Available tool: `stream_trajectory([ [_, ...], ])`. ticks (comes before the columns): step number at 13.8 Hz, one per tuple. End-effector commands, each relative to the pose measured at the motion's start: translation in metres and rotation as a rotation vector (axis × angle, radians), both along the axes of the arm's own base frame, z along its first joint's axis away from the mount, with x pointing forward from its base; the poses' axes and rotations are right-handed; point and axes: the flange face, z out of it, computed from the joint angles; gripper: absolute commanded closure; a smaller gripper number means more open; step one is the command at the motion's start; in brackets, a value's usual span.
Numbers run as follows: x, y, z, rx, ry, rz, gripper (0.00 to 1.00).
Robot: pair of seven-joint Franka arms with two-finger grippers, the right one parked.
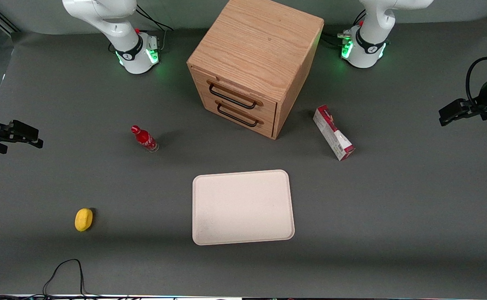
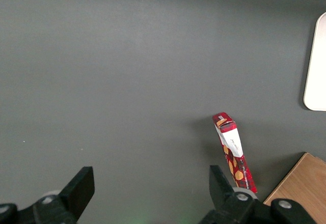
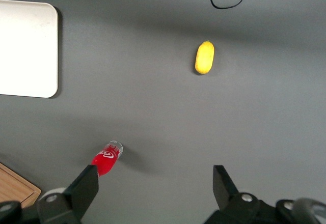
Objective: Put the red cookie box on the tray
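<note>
While pincer point(image 2: 147, 193) gapes wide | holds nothing | red cookie box point(image 1: 333, 132) apparently untouched

open gripper point(image 2: 147, 193) high over bare mat, red cookie box point(image 1: 333, 132) unobstructed, cabinet point(image 1: 254, 62) beside it

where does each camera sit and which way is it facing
Front view: high in front of the table, looking down at tray, red cookie box, cabinet; both arm bases show, gripper at the working arm's end.
Left wrist view: on the working arm, looking down past open fingers at the box.
Right wrist view: on the parked arm, looking down at bottle and lemon; its own fingers show.
All three share the tray.
</note>
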Motion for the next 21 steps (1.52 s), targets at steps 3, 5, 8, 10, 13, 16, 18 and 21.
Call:
stream_trajectory([
  [3, -0.016, -0.013, 0.002, -0.057, 0.057, -0.015, 0.00],
  [5, -0.019, -0.017, 0.008, -0.085, 0.054, -0.016, 0.00],
  [8, -0.023, -0.017, 0.012, -0.086, 0.053, -0.018, 0.00],
  [10, -0.026, -0.026, 0.010, -0.085, 0.062, -0.033, 0.00],
  [13, -0.044, -0.057, 0.002, -0.083, 0.076, -0.004, 0.00],
  [16, -0.061, -0.114, -0.004, -0.081, 0.091, 0.121, 0.00],
  [18, -0.073, -0.156, -0.009, -0.069, 0.086, 0.169, 0.00],
  [21, -0.093, -0.179, -0.019, -0.065, 0.067, 0.200, 0.00],
])
